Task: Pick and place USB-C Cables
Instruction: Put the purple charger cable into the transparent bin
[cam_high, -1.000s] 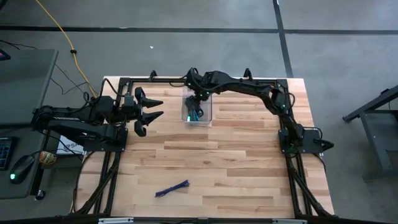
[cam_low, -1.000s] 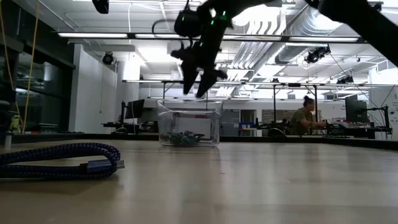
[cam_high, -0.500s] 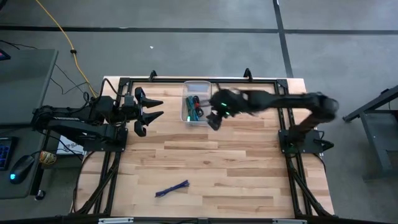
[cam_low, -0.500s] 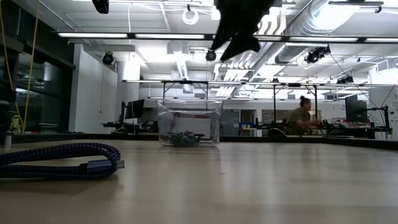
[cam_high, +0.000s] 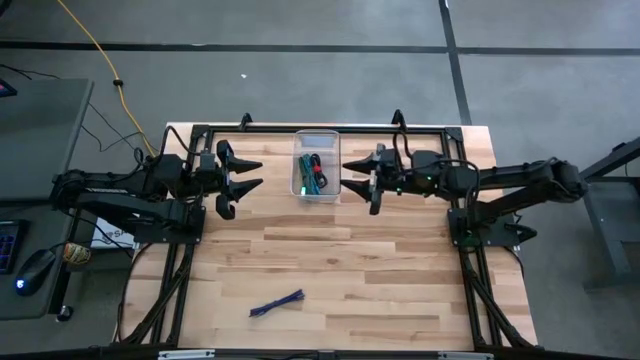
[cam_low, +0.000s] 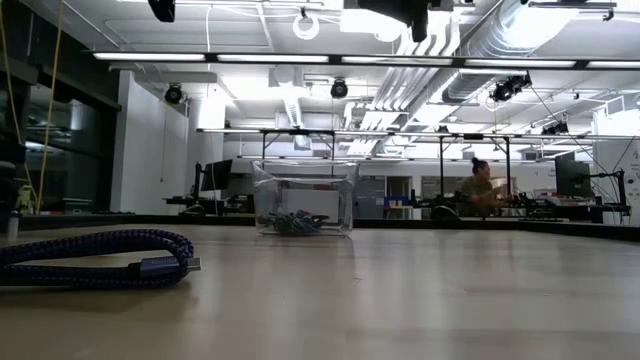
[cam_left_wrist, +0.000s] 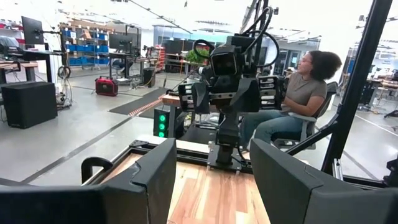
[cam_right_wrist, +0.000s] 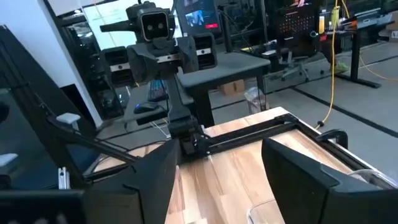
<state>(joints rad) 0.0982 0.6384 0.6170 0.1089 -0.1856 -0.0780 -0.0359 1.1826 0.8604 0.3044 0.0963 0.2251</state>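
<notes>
A clear plastic bin (cam_high: 317, 178) stands at the far middle of the table and holds green, red-and-black and teal USB-C cables (cam_high: 314, 176); the low view shows them piled on its floor (cam_low: 295, 222). A purple cable (cam_high: 277, 304) lies coiled on the wood near the front edge, close by in the low view (cam_low: 95, 258). My left gripper (cam_high: 258, 173) hangs level and open to the left of the bin, holding nothing. My right gripper (cam_high: 346, 176) hangs level and open to the right of the bin, also holding nothing. The two face each other across it.
A black frame rail (cam_high: 320, 128) runs along the far edge, and struts slant down both sides. Bare wood lies between the bin and the purple cable. A yellow cord (cam_high: 95, 50) crosses the floor at the back left. A seated person (cam_left_wrist: 298, 93) shows beyond the table.
My right gripper has risen from above the bin and drawn back toward the table's right edge. It has tipped from pointing down to level, and it has stayed open with nothing in it. The cables in the bin and the purple cable have not moved.
</notes>
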